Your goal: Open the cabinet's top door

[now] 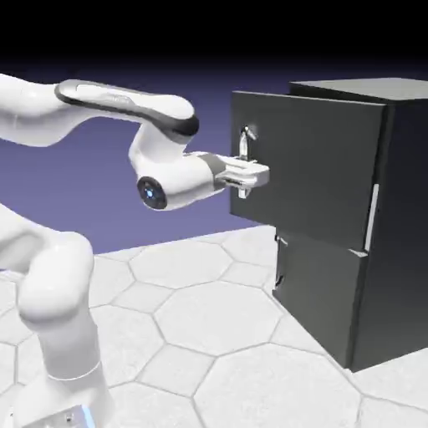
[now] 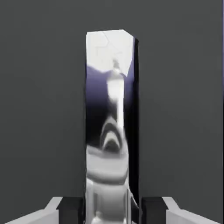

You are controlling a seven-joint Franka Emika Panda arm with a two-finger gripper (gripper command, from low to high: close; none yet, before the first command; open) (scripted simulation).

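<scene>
White two-finger gripper (image 1: 251,174) (image 2: 112,210) nearly closed, jaws narrowed onto the small vertical silver handle (image 1: 243,155) (image 2: 110,131), dark finger pads (image 2: 72,209) pressing either side of the mirror-like bar in hand view. Handle sits near the free edge of the dark grey flat square top door (image 1: 305,171) (image 2: 43,109), which is swung partly out from the tall dark grey boxy cabinet (image 1: 401,226). Lower dark grey panel (image 1: 322,297) shut below it, flush. Cabinet stands on white hexagon-tiled floor (image 1: 209,334).

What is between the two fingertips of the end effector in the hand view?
The top door's silver handle fills the gap between the fingertips of the end effector. Dark grey top door lies behind it.
</scene>
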